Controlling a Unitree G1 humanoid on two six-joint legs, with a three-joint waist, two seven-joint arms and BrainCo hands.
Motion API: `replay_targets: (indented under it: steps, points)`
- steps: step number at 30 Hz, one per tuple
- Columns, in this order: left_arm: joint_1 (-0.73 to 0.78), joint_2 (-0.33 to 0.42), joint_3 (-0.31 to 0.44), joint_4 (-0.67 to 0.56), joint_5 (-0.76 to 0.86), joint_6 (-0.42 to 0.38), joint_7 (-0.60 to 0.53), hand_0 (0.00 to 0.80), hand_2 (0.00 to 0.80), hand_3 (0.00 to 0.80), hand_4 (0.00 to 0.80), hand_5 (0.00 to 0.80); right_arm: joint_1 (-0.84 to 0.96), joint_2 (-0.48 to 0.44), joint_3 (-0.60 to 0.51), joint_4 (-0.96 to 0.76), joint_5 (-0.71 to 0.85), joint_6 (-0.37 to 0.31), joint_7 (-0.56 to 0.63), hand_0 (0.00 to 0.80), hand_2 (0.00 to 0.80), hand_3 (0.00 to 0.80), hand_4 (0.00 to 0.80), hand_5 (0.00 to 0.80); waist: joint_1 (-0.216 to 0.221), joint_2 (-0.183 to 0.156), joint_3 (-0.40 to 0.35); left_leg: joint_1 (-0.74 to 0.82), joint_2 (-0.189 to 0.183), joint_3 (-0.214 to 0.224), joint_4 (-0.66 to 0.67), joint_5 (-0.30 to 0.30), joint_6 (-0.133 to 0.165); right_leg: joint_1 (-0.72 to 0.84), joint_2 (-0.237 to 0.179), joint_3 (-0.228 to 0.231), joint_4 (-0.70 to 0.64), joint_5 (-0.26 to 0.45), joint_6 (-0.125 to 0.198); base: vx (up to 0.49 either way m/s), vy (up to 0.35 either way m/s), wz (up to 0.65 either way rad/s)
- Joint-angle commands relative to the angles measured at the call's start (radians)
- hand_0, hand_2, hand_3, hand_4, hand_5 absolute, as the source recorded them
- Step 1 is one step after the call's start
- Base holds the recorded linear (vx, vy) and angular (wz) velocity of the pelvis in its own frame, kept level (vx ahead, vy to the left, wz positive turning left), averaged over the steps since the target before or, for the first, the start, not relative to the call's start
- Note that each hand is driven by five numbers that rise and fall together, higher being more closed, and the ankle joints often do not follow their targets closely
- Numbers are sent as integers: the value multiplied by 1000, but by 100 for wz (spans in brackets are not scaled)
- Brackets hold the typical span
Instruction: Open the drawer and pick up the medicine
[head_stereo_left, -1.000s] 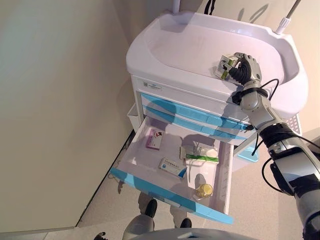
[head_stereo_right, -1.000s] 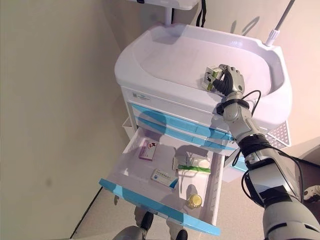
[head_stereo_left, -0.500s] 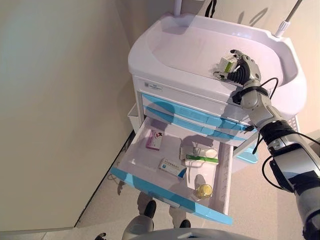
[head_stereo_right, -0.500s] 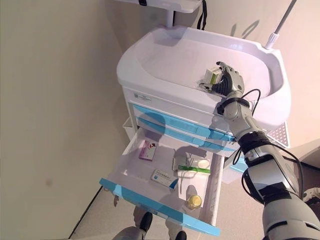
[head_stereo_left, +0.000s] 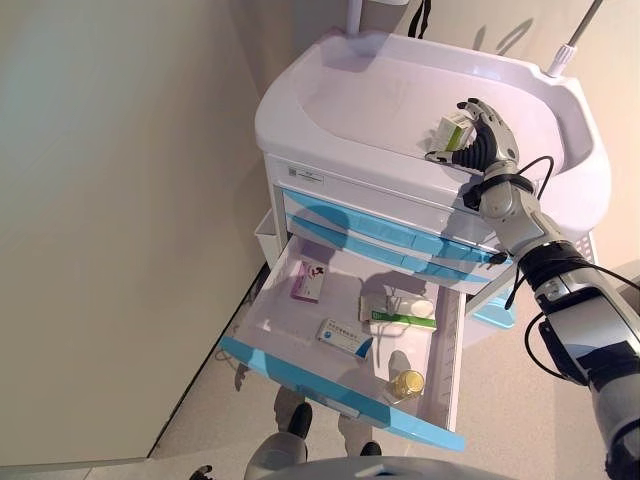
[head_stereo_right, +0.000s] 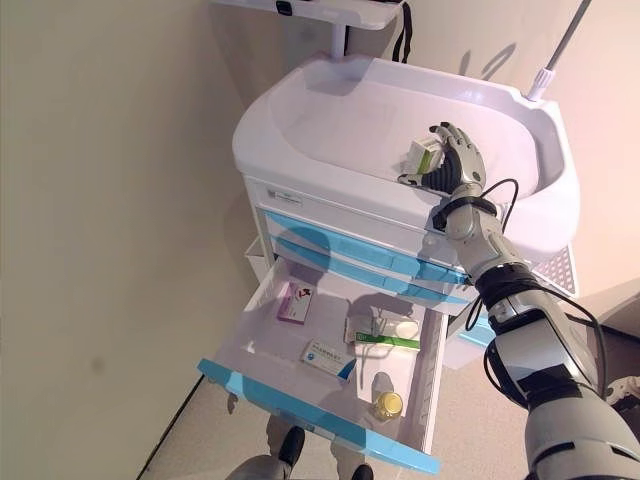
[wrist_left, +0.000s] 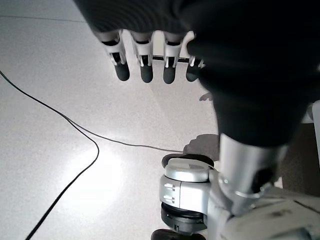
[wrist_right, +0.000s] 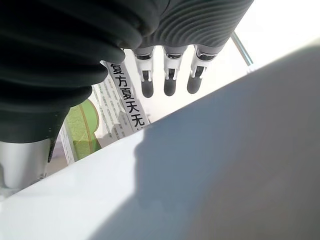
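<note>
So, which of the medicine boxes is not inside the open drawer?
The green-and-white box at the right hand, on the cart top; the pink box and blue-striped box lie in the drawer.

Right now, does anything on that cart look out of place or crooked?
Only one thing: a green and white box sits tilted on the cart top, by the open right hand. The drawer hangs open, its boxes lying at different angles. Nothing looks spilled or damaged.
</note>
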Motion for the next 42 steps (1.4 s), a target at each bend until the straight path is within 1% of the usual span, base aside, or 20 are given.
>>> replay_targets:
  steps: [1,7,8,16,27,32,35,36,42]
  points:
    - [-54,15,-6,68,-7,6,10,0,0,0,0,0,-74,-80,-34,-44,25,5,-46,0,0,0,0,0,31,-46,10,92,-60,0,-7,-102,36,23,-42,12,-8,48,71,0,0,0]
    - [-53,11,8,66,0,13,11,0,0,0,0,0,22,-67,-116,-180,57,-14,-68,0,0,0,0,0,24,-43,12,92,-59,3,-6,-104,38,23,-41,13,-9,47,70,-2,-1,1]
    - [-53,7,16,64,8,15,11,0,0,0,0,0,68,-60,-148,-241,55,-21,-76,0,0,0,0,0,20,-41,12,93,-58,5,-6,-105,39,23,-42,16,-8,47,70,-5,-2,5]
    - [-51,10,40,60,34,17,12,0,0,0,0,0,220,-55,-254,-383,59,-38,-89,0,0,0,0,0,8,-35,10,99,-58,13,-8,-108,43,26,-43,21,-7,46,71,-1,0,0]
    - [-44,12,63,60,61,23,7,0,0,0,0,0,329,-55,-314,-495,54,-51,-64,0,0,0,0,0,-4,-32,2,111,-56,27,-9,-111,46,31,-42,32,-8,48,72,-2,1,-2]
    - [-55,15,81,79,79,29,5,0,0,0,0,0,390,-43,-366,-592,73,-80,-66,0,0,0,0,0,-18,-33,-1,119,-55,36,-9,-114,48,33,-40,44,-8,48,73,-19,1,-6]
    - [-56,16,87,79,84,30,6,0,0,0,0,0,406,-40,-379,-619,84,-89,-61,0,0,0,0,0,-19,-32,-5,123,-53,42,-9,-116,49,34,-40,49,-10,48,73,-7,2,-8]
    - [-56,15,91,82,91,32,7,0,0,0,0,0,420,-32,-392,-647,99,-102,-60,0,0,0,0,0,-22,-32,-9,125,-53,46,-10,-117,50,35,-38,56,-11,49,73,-3,-1,-9]
    - [-56,18,99,82,100,33,9,0,0,0,0,0,448,-29,-417,-699,113,-119,-59,0,0,0,0,0,-26,-32,-17,130,-49,56,-17,-116,50,36,-35,65,-23,55,73,-13,1,-11]
